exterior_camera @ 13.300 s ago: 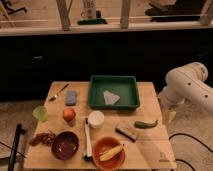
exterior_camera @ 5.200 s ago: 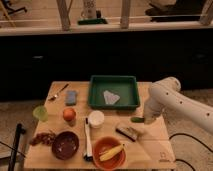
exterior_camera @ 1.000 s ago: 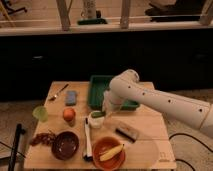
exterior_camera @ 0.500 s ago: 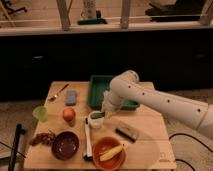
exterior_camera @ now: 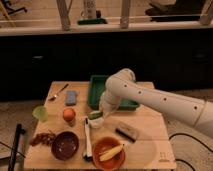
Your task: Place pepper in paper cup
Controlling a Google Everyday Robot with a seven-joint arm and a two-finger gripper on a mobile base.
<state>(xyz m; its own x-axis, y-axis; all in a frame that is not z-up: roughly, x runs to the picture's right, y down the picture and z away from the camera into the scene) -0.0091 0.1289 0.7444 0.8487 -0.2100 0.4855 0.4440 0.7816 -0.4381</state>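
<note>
one dark green pepper (exterior_camera: 94,115) atop white paper cup (exterior_camera: 96,122), under tool (exterior_camera: 101,110), grip unclear

No text, label or number can be read. A faint mark (exterior_camera: 162,154) at the table's (exterior_camera: 150,127) near right corner is illegible. The pincer (exterior_camera: 101,111) hangs just above the paper cup (exterior_camera: 95,122).

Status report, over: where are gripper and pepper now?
Gripper directly over paper cup. Pepper at cup's rim, green end showing. Orange fruit beside cup, apart, not in the way.
</note>
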